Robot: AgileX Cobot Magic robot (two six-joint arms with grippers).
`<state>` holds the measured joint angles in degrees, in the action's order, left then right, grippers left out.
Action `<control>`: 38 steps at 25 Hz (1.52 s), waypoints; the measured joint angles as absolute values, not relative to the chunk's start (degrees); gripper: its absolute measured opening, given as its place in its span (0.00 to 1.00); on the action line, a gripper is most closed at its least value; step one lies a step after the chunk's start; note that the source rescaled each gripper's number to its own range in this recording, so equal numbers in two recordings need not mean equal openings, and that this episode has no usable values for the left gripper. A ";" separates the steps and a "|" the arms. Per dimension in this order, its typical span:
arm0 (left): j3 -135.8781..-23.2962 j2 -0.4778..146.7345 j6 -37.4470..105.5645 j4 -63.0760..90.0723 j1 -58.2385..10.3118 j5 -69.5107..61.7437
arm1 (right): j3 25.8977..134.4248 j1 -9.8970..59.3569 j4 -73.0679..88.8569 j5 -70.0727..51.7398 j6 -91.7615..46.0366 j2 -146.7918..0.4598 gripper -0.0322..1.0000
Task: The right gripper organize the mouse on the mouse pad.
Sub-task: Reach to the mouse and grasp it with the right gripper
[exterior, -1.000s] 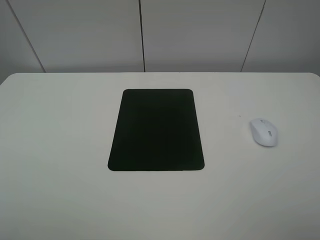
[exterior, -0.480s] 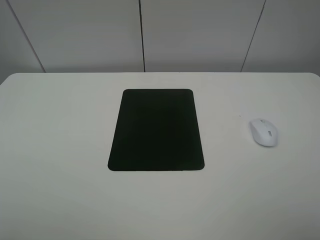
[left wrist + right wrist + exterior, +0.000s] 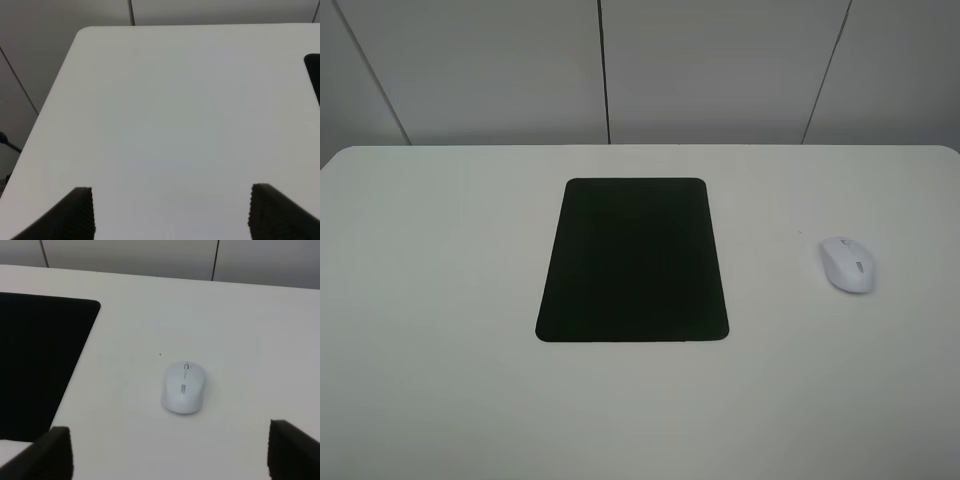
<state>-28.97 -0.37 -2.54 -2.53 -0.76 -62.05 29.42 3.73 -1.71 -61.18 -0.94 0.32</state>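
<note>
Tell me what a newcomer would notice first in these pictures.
The black mouse pad stands out most, lying in the middle of the white table. Next comes the small white mouse, alone on the table to the right of the pad, not touching it. In the right wrist view, the open right gripper faces the mouse.

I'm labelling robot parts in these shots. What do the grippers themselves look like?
Only the very ends show. The left gripper has two matte black, wedge-shaped fingers with fine ribbing along their inner edges. The right gripper shows two similar dark, blocky fingertips, blurred. No cables, markings or arm bodies are visible; the high view shows neither arm.
</note>
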 joint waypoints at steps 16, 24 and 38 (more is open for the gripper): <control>-28.97 -0.37 -2.54 -2.53 -0.76 -62.05 | 29.42 3.73 -1.71 -61.18 -0.94 0.32 0.76; -28.97 -0.37 -2.54 -2.53 -0.76 -62.05 | 29.42 3.73 -1.71 -61.18 -0.94 0.32 0.76; -28.97 -0.37 -2.54 -2.53 -0.76 -62.05 | 30.96 2.78 -3.32 -58.41 -0.94 -6.67 0.76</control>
<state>-28.97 -0.37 -2.54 -2.53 -0.76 -62.05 30.96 2.78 -3.32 -58.41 -0.94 -6.67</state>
